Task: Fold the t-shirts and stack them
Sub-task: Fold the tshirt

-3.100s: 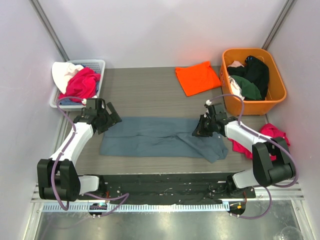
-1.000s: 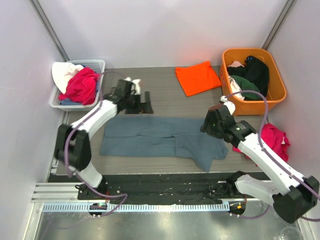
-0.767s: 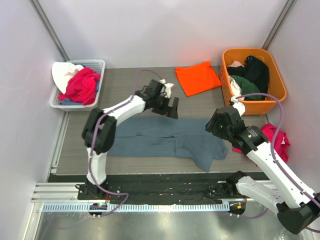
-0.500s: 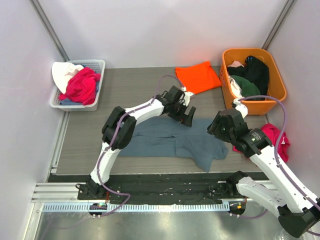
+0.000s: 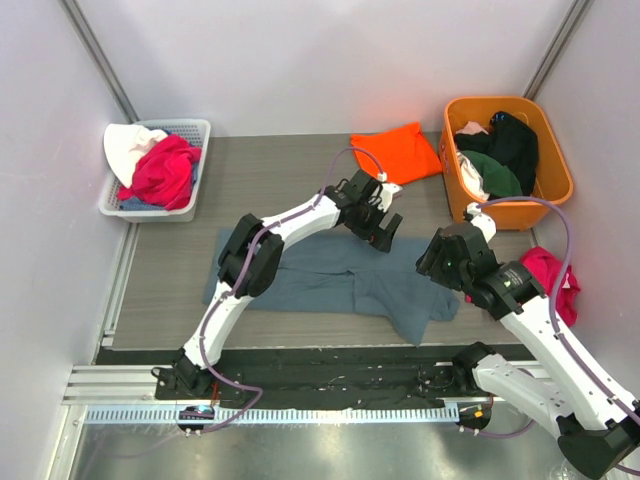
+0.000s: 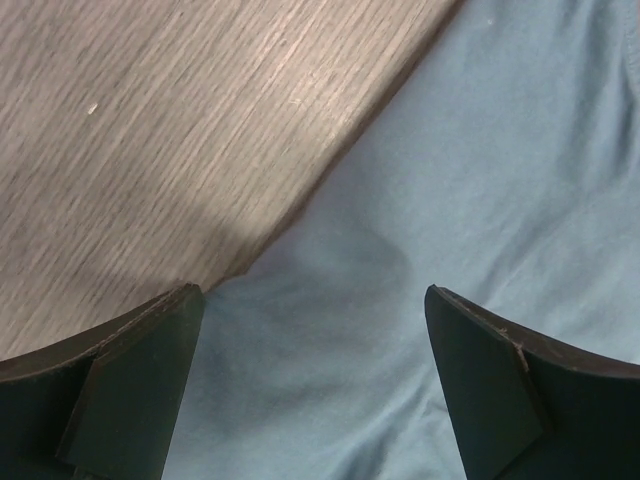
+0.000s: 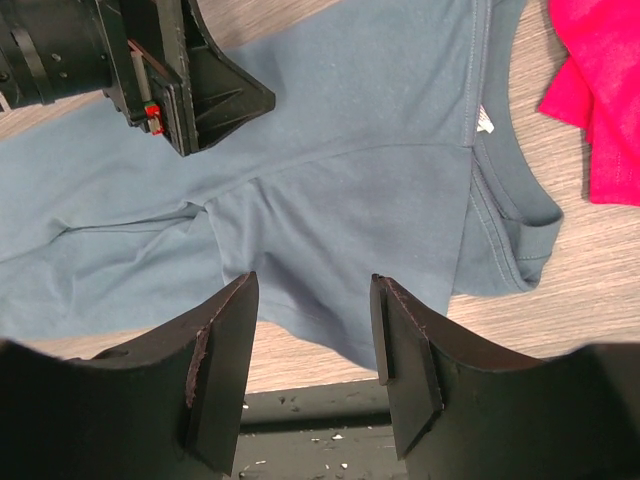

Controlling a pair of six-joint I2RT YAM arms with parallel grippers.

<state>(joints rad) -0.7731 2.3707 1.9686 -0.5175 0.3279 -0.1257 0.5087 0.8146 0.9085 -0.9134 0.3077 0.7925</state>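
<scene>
– Jaws?
– Left gripper (image 5: 377,222) spread wide, empty, over the far edge of the blue-grey shirt (image 5: 320,278). Right gripper (image 5: 447,256) also apart, empty, above its collar end.
– Room?
– Bare table (image 5: 270,180) toward the far edge. Orange shirt (image 5: 397,152) far right.
– Containers?
– White basket (image 5: 196,130), far-left corner: pink and white clothes. Orange tub (image 5: 555,190), far-right corner: dark clothes.

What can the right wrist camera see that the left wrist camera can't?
Only the right wrist camera shows the collar of the blue-grey shirt, a pink cloth, a black rail and the right gripper, open. Only the left wrist camera shows a close-up of a soft wrinkle near the shirt's edge. Both show the shirt, the wooden table and the left gripper, open.
</scene>
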